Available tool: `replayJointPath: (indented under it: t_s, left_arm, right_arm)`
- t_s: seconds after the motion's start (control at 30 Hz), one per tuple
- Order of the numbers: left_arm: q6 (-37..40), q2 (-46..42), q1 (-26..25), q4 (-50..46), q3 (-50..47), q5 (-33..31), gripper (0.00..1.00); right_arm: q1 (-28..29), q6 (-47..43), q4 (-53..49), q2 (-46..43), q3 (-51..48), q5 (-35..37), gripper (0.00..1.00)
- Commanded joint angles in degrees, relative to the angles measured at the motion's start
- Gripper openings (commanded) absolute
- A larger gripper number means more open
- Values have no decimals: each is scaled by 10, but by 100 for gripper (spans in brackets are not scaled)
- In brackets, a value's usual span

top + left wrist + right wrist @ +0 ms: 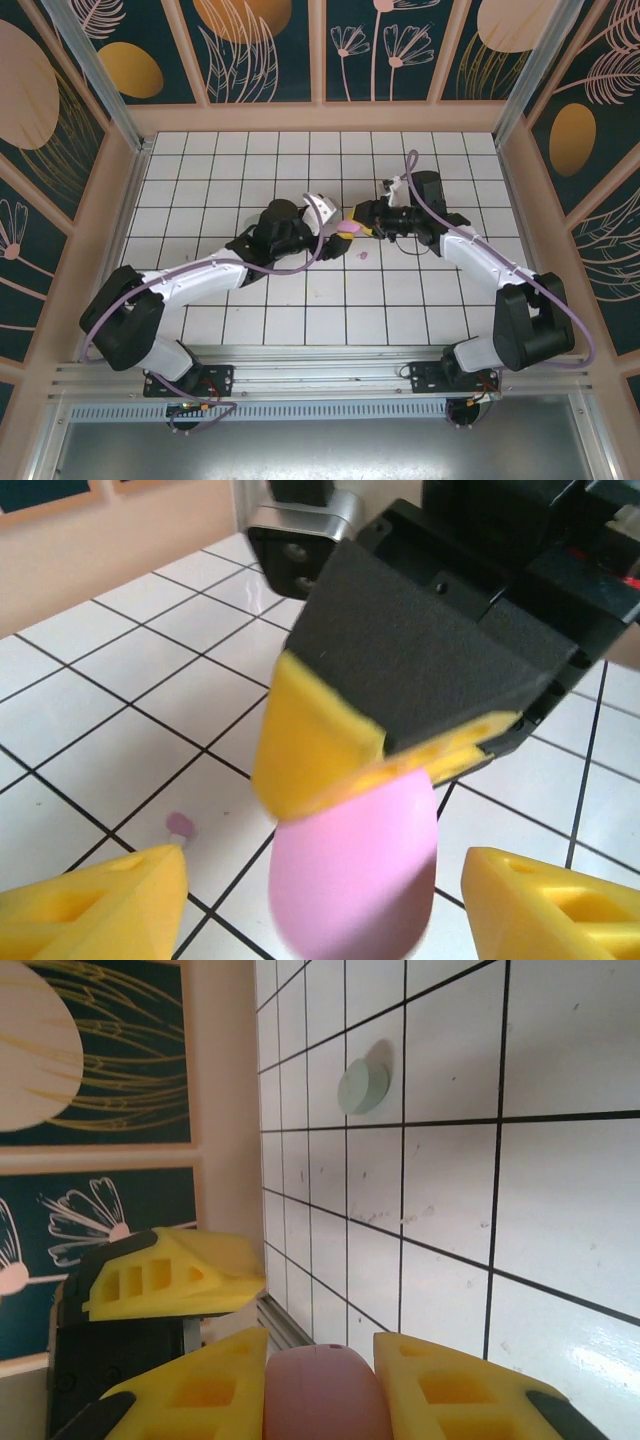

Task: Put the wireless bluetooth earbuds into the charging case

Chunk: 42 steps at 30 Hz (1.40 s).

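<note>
Rear overhead above the tiled table [200,300]; two close wrist views, pink case [355,870] in both.

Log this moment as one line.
right pincer: shut on pink case | left pincer: open, flanking pink case without contact | purple-pink earbud: lying on tile

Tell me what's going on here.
The right gripper is clamped on a pink oval charging case, holding it above the tiled table where the two arms meet. The left gripper faces it with its fingers spread either side of the case, not gripping. One small purple-pink earbud lies loose on a tile below.
</note>
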Motion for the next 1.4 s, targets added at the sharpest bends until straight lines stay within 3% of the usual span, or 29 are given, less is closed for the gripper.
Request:
replayJointPath:
  t_s: [0.0, 0.33, 0.67, 1.17, 1.37]
  left_arm:
    - [-56, -36, 31, 101, -39, 36, 73]
    - [-49, -93, 69, 288, -159, 85, 76]
    - [-74, -14, 69, 420, -141, 142, 74]
    - [-151, 68, 69, 457, -93, 171, 65]
    - [-188, 90, 75, 500, -106, 151, 68]
  right_arm:
    - [-9, 38, 52, -10, -12, -11, 5]
    - [-12, 100, 85, -14, 7, -6, 5]
    - [11, 238, 209, -25, -24, 10, 5]
    - [48, 271, 227, -25, -18, 32, 5]
    - [47, 275, 220, -26, -6, 33, 5]
